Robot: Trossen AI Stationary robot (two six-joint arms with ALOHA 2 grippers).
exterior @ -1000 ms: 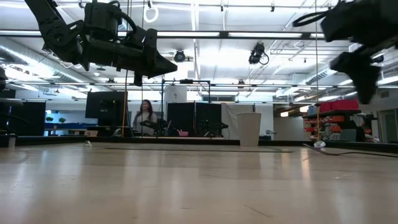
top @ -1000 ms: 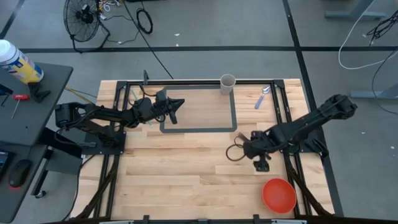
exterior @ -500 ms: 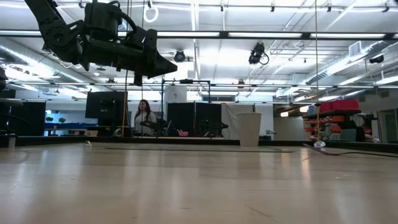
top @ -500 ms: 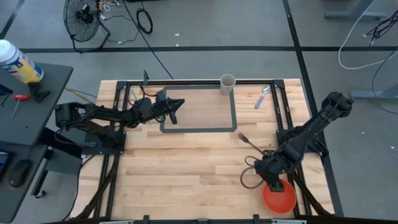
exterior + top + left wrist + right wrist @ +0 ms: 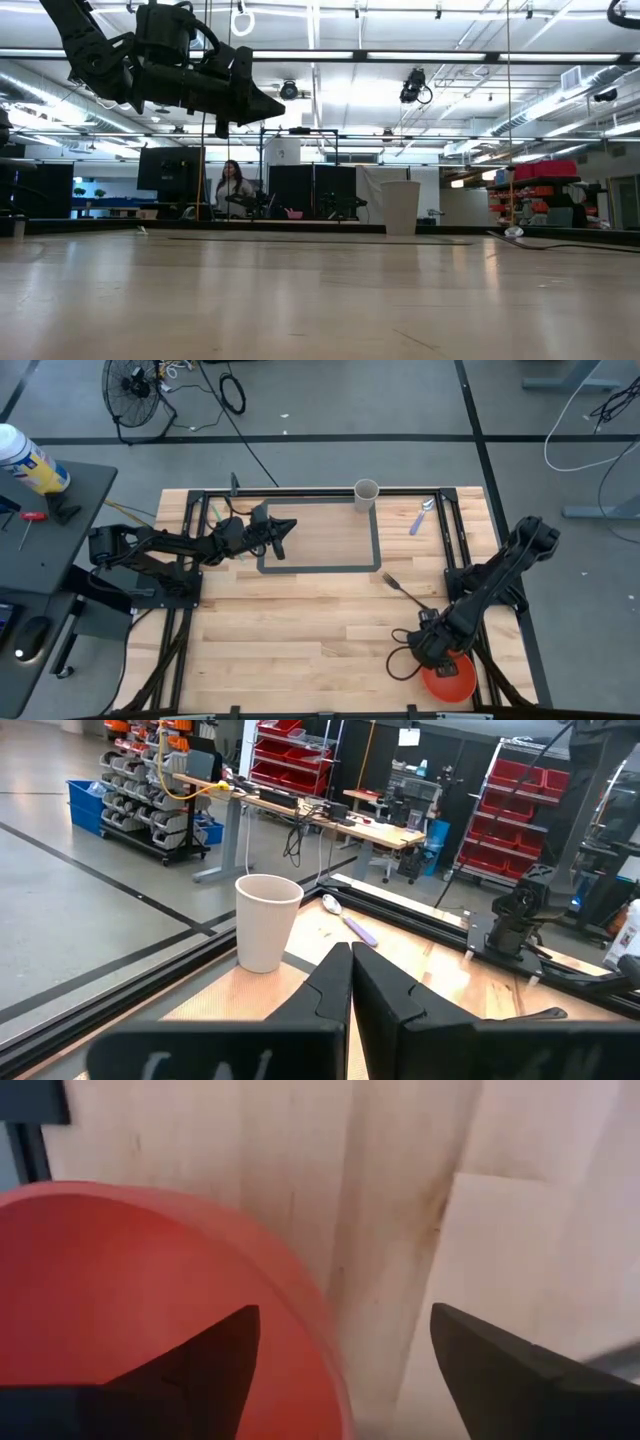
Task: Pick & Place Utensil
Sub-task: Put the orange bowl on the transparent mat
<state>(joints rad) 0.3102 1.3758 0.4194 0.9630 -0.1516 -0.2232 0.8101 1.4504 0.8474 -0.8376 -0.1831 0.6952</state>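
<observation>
The right gripper hangs with fingers apart and empty over the red bowl's rim. The fork lies on the worktop well beyond it, ungrasped; picking and placing seem undone. The left gripper, fingers together, waits far off.

From above, we see the right arm's gripper covering part of the round red plastic bowl, and the right wrist view cuts that bowl off at the picture's edge. We can make out the prongs of the slim dark metal fork.
</observation>
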